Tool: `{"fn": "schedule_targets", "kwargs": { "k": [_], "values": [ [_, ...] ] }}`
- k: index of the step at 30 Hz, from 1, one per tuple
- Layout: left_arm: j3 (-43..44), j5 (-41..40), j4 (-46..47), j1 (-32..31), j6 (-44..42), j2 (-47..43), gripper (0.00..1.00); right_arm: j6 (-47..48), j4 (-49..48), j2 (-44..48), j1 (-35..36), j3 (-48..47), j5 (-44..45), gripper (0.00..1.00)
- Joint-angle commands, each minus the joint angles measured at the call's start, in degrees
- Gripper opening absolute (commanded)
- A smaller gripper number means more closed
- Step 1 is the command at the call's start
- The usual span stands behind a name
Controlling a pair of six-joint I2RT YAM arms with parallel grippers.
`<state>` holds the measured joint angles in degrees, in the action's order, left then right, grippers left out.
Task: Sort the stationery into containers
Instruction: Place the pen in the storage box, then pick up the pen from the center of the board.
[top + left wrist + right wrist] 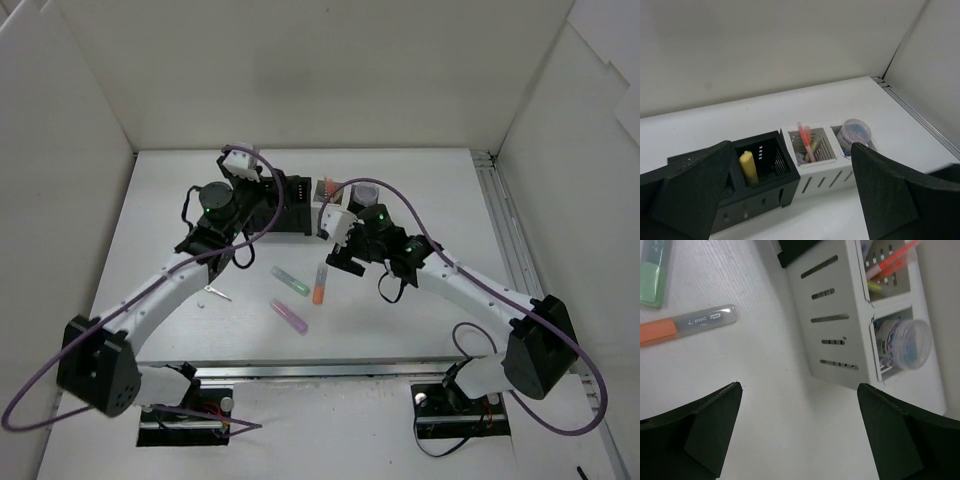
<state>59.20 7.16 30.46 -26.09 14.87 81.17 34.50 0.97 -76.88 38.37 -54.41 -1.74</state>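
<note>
Left gripper (790,192): fingers apart, empty.
Right gripper (799,430): fingers apart, empty.
Black organiser (765,197): yellow marker (748,167) inside.
White organiser (826,174): pens (805,142), tape roll (854,134).
Table (765,390): orange marker (685,325), green marker (652,277).

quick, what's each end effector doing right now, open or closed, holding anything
left end effector: open, holding nothing
right end effector: open, holding nothing

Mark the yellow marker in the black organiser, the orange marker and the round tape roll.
Short yellow marker (748,167): left wrist view, upper body.
Orange marker with grey cap (687,323): right wrist view, cap.
Round clear tape roll (904,338): right wrist view, round face.
</note>
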Motion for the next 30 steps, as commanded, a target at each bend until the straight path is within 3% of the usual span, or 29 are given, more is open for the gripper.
{"fn": "schedule_targets", "kwargs": {
  "k": [1,5,7,11,15,21,30],
  "values": [
    [-1.6,-3.4,-13.1,-1.9,-2.1,-13.3,1.0,18.7,7.9,-4.1,0.3,-7.6,-6.2,0.98],
    [-11.0,-13.5,-27.9,-3.0,1.5,-25.5,0.99,30.3,11.5,-8.6,-1.2,-13.2,-17.4,0.98],
    [-13.4,-16.2,-35.1,-3.0,4.2,-32.3,0.99,35.0,20.1,-10.2,-1.8,-20.2,-22.7,0.98],
    [-19.1,-22.8,-42.2,-3.0,10.0,-42.2,1.0,42.5,24.4,-13.3,-1.4,-24.6,-23.5,0.98],
    [-21.7,-23.6,-46.1,-3.5,15.1,-50.6,1.0,52.5,28.0,-16.9,-0.2,-26.3,-23.5,0.98],
    [-22.2,-24.0,-52.8,-3.5,19.0,-56.4,1.0,69.0,41.8,-22.3,1.2,-28.2,-22.3,0.98],
    [-20.3,-27.2,-61.3,-3.5,21.6,-54.0,0.99,74.3,54.4,-36.1,3.6,-38.2,-24.1,0.92]
  ]
}}
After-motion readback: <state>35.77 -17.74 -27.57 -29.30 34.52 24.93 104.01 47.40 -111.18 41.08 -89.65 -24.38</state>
